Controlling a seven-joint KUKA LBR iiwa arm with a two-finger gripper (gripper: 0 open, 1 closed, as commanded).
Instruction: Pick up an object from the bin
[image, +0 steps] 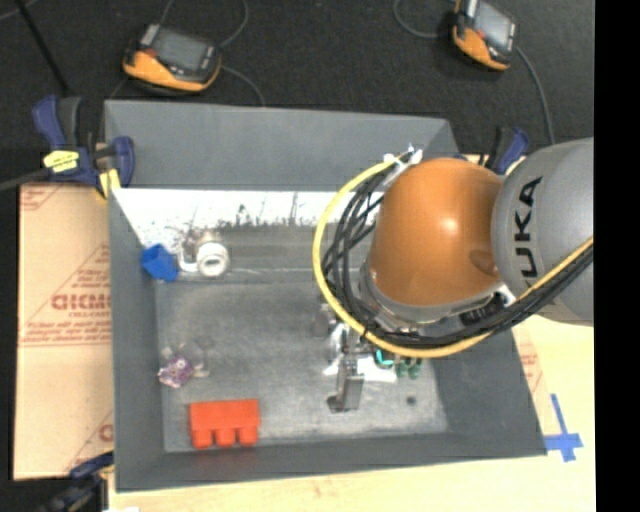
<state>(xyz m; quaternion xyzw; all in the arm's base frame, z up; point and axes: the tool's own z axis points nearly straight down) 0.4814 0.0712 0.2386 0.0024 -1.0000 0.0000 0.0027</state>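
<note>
Seemingly early on, the gripper (345, 385) hangs low over the floor of the grey metal bin (270, 320), right of centre and just beside a small green-and-white object (398, 368); I cannot tell whether it is apart or together, nothing is visibly held, and the lift remains.

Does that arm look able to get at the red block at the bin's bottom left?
Probably yes: the red block lies alone on the floor, left of the gripper, with nothing on it, though the bin's wall stands close.
</note>
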